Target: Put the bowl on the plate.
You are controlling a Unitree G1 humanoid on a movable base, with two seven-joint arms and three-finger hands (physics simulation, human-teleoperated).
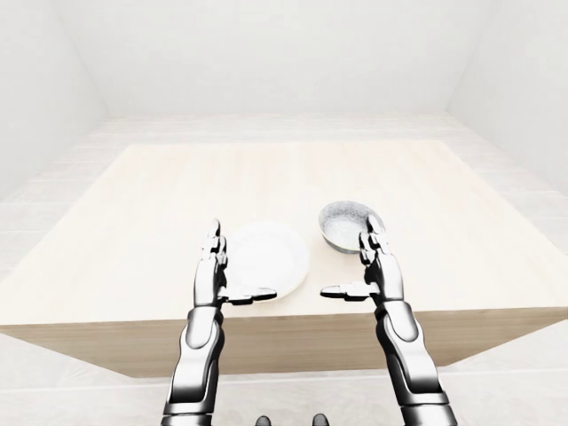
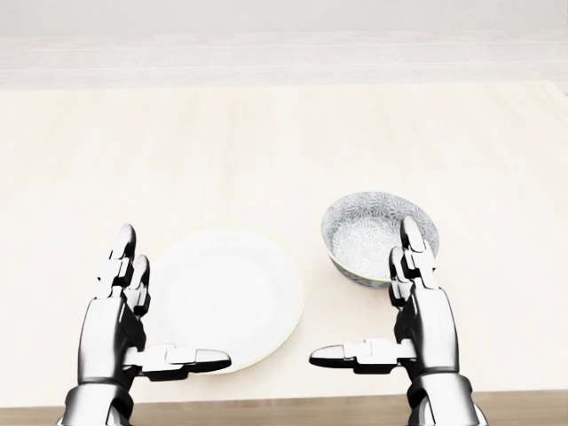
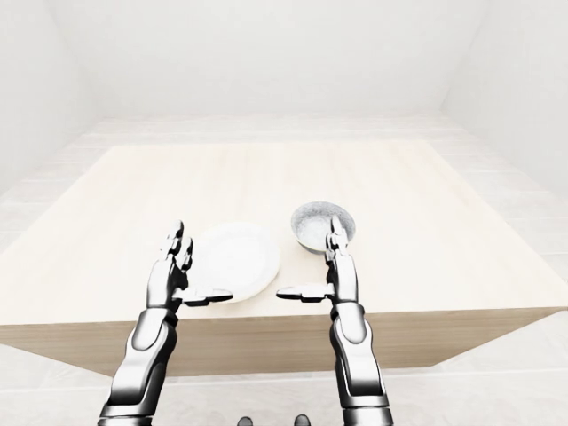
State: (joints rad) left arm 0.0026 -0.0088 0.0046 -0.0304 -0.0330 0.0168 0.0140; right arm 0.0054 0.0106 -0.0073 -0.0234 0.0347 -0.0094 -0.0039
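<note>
pale wooden table (image 1: 133, 204), white tiled floor (image 1: 284, 129), white walls (image 1: 266, 53).

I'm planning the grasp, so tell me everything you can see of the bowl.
The bowl is round and empty, grey-white with a fine speckled pattern inside and out, ceramic-looking. It stands upright on the table, right of the plate with a gap between them. The open right hand overlaps its lower rim in the head view; contact cannot be told.

table (image 2: 266, 133): pale wood, matt, smooth | plate (image 2: 222, 284): white, smooth, a little shiny | bowl (image 2: 366, 232): grey, tiny speckled pattern inside | left hand (image 2: 111, 330) and right hand (image 2: 431, 321): shiny silver metal, dark joints
</note>
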